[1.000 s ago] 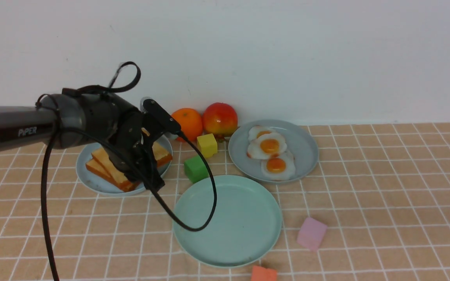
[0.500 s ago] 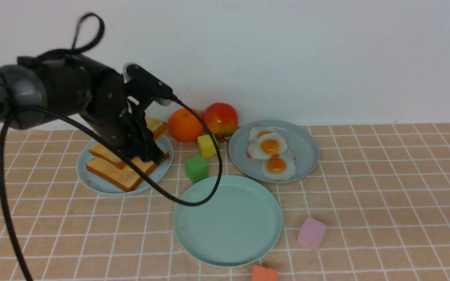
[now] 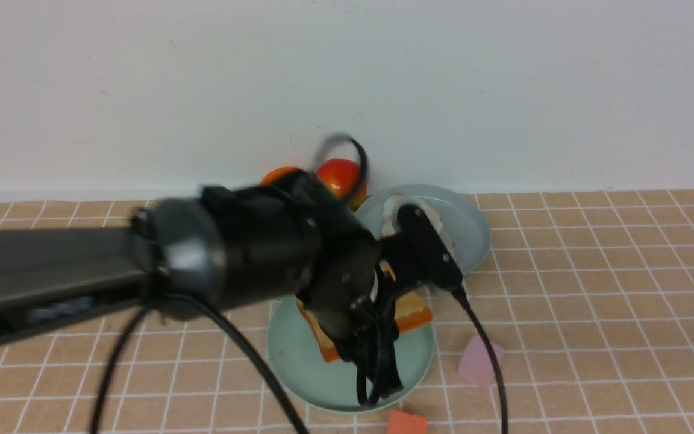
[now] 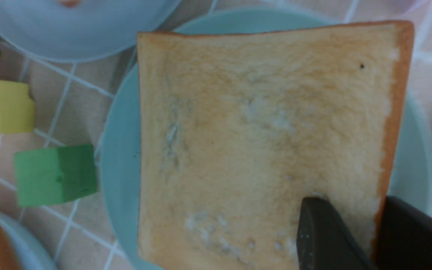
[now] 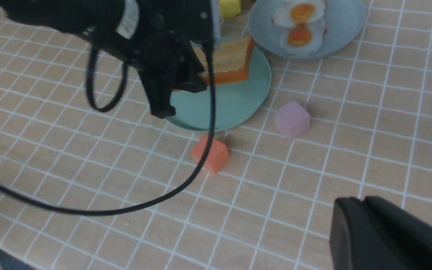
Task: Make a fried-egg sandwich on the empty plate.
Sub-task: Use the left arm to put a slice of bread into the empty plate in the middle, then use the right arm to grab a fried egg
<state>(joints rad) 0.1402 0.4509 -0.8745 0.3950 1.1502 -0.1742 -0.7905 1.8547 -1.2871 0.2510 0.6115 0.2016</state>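
In the front view the left arm (image 3: 52,271) ran from the left edge to the centre. The left gripper (image 3: 377,367) pointed down, clamped on one edge of a bread slice (image 3: 414,311) held tilted over the mint-green plate (image 3: 296,355). Further right, the arm half hid the grey-blue plate (image 3: 473,232). The right wrist view showed its fried eggs (image 5: 300,22). In that view's lower right corner, the right gripper (image 5: 364,232) had its fingers together.
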